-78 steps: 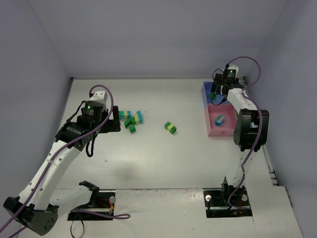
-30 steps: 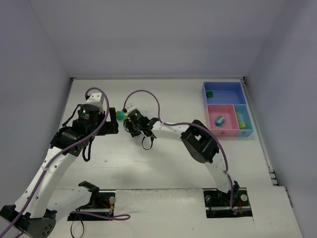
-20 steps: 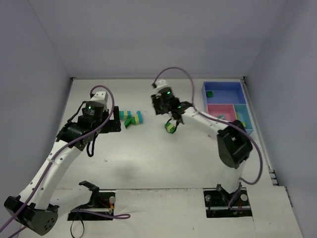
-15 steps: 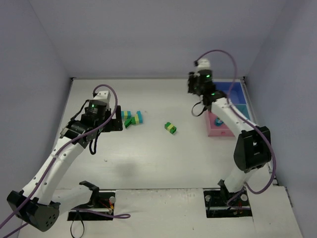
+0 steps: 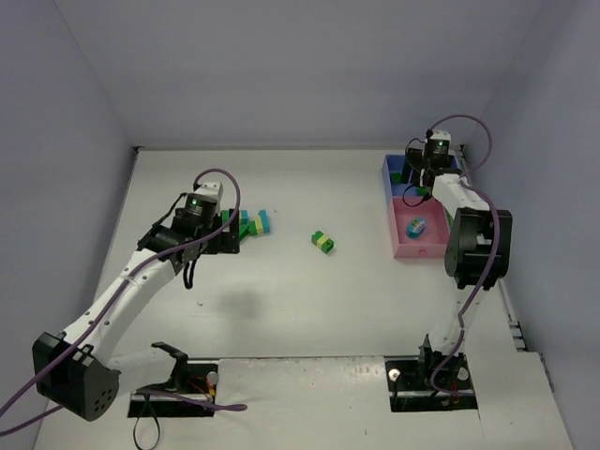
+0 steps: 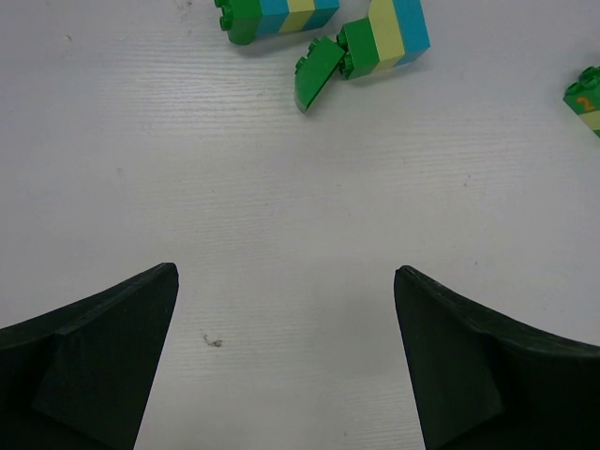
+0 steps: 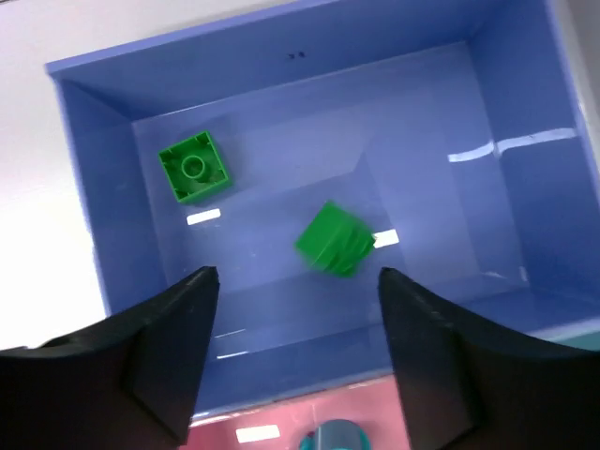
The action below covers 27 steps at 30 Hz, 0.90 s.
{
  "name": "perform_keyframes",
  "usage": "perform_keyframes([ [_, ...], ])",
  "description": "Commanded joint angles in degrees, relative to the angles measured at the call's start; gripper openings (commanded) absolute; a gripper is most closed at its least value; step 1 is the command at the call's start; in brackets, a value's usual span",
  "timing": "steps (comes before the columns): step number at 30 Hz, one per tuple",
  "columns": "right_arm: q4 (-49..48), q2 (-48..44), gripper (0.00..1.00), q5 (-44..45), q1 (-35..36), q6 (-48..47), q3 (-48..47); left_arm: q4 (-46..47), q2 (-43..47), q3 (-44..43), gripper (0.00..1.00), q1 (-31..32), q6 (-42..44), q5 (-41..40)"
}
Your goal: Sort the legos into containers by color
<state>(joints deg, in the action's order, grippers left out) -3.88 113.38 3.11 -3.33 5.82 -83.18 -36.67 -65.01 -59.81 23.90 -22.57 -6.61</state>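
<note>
In the blue tray (image 7: 103,187) one green brick (image 7: 193,167) lies flat, studs down; a second brick (image 7: 333,239) sits tilted and blurred. Above them the right claw (image 7: 295,274) is parted, touching neither. The left claw (image 6: 284,272), spread wide and empty, hovers near a striped stack (image 6: 277,14) lying sideways on the table (image 6: 281,187), long axis left to right

A robotics lab cell: bare lavender walls (image 5: 281,66) around a white table (image 5: 309,300) bearing left arm (image 5: 131,286) and right arm (image 5: 476,246).

Soft even light; green brick (image 7: 335,240) blurred
</note>
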Motion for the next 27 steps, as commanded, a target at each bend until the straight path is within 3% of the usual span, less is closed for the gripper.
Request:
perform_keyframes([
  [1, -2.0, -2.1, 0.72, -2.5, 0.3, -0.6, -5.2, 6.8, -2.0, 0.2, 0.91, 0.1, 3.0, 0.6],
  [5, -1.7, -4.4, 0.74, -6.2, 0.7, 1.0, -4.2, 11.9, -6.5, 0.4, 0.89, 0.1, 6.3, 1.0],
  [11, -1.7, -15.9, 0.74, -9.7, 3.0, 6.8, 2.1, 22.1, -14.8, -0.3, 0.79, 0.0, 14.2, 2.6],
  [17, -1.5, -24.8, 0.75, -10.8, 11.1, 6.7, 7.4, 28.7, -25.0, -0.7, 0.68, -3.2, 21.9, 6.6],
  [20, -1.6, -29.9, 0.75, -13.6, 14.2, 9.2, 12.7, 30.8, -30.5, -3.2, 0.63, -6.7, 22.5, 14.2],
  [27, -1.2, -37.0, 0.75, -15.3, 15.0, 8.6, 19.5, 28.7, -37.5, -9.2, 0.59, -7.7, 27.6, 17.2],
])
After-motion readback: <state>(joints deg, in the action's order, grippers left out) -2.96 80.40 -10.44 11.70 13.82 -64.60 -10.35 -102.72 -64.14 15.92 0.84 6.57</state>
